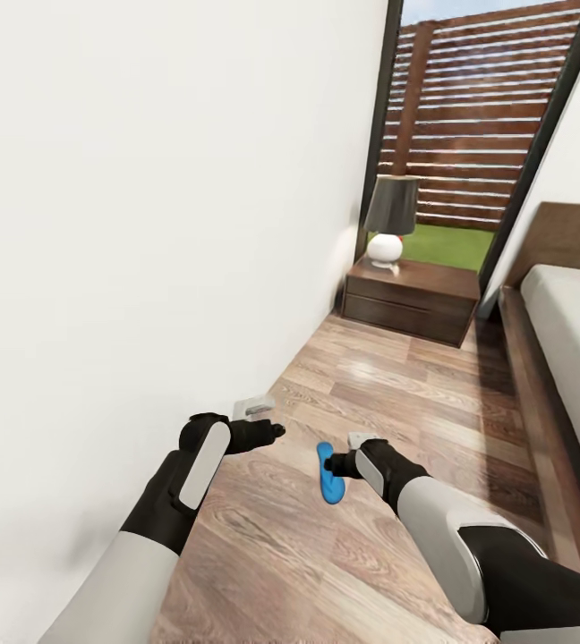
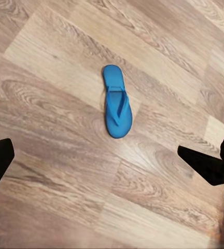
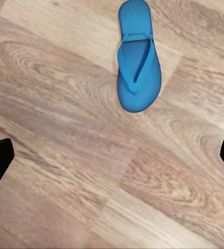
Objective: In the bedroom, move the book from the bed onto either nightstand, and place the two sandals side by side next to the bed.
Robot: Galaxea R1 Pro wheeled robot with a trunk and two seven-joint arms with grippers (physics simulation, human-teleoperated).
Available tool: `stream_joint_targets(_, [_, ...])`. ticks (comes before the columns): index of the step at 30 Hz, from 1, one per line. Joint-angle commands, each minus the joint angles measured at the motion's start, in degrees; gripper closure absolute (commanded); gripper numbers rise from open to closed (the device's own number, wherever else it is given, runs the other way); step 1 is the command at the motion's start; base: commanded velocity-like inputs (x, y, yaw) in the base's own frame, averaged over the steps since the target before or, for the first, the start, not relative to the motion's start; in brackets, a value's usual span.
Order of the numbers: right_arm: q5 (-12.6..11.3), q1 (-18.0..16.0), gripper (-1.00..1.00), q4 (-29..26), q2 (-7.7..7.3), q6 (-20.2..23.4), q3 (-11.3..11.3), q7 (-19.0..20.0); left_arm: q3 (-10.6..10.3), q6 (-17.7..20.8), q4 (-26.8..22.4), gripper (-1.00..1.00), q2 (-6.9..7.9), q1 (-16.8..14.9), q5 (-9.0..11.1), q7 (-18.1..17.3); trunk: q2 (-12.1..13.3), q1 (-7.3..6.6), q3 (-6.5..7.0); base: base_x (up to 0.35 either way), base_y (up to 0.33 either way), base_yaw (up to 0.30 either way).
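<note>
1. Ahead, I see the bed (image 1: pixel 569 331) along the right, with the nightstand (image 1: pixel 411 300) at its head by the wall.
2. Left gripper (image 1: pixel 268 432) and right gripper (image 1: pixel 335 464): both open, hovering above the floor (image 1: pixel 388 394).
3. One blue sandal (image 1: pixel 328 474) lies flat on the floor beneath the right gripper.

Blue sandal (image 2: pixel 115 101) flat on wooden floor (image 2: pixel 50 78), dark fingers (image 2: pixel 208 165) spread apart
</note>
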Motion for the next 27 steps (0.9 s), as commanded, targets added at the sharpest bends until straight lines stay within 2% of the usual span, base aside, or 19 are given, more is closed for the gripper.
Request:
stream_joint_targets(1, [-0.1,0.0,-1.00,-0.1,0.03,0.2,-0.3,-0.2,0.0,0.1,-0.1,-1.00,0.00,0.0,0.6,0.6,0.0,0.01,-0.28,0.000,0.000,0.000])
stream_joint_targets(18, [-0.1,0.0,-1.00,-0.1,0.03,-0.3,-0.3,-0.2,-0.1,0.1,0.0,-1.00,-0.02,0.0,0.6,0.6,-0.3,0.45,-4.05,0.000,0.000,0.000])
stream_joint_targets(25, [0.0,0.0,-1.00,-0.2,0.03,-0.3,-0.3,-0.4,-0.2,0.1,0.0,-1.00,0.10,0.2,0.5,0.2,-0.3,0.45,-4.05,0.000,0.000,0.000])
stream_joint_targets(27, [0.0,0.0,-1.00,-0.2,0.03,-0.3,-0.3,-0.4,-0.8,0.1,0.2,-1.00,0.15,0.2,0.5,0.2,-0.3,0.45,-4.05,0.041,0.000,0.000])
